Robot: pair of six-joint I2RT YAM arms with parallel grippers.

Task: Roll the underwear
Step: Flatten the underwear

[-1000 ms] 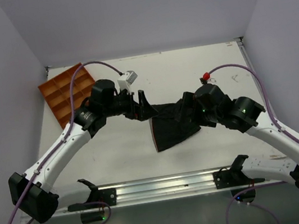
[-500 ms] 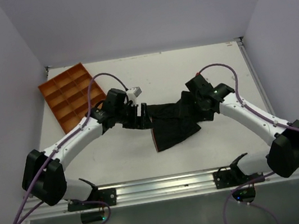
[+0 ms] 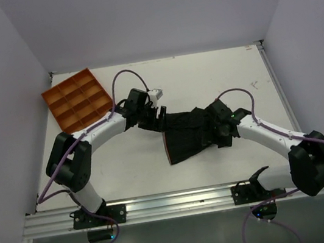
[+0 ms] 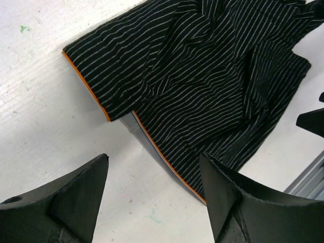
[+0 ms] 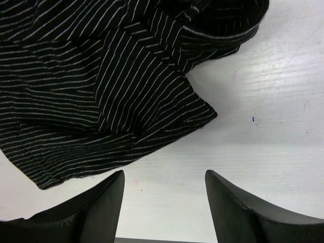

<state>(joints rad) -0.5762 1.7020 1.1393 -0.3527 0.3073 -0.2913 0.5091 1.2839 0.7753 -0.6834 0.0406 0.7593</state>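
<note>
White tabletop carries the underwear at its middle, rumpled, with the orange hem toward the near left. Left jaws and right jaws hover spread at either end, pinching nothing. Flattening the creases first should give a tighter roll.

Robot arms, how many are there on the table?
2. The white left robot arm stretches from the left and the white right robot arm from the right, meeting at the black striped fabric underwear. None seems hidden.

Tray blocks far-L corner; table behind underwear open.
</note>
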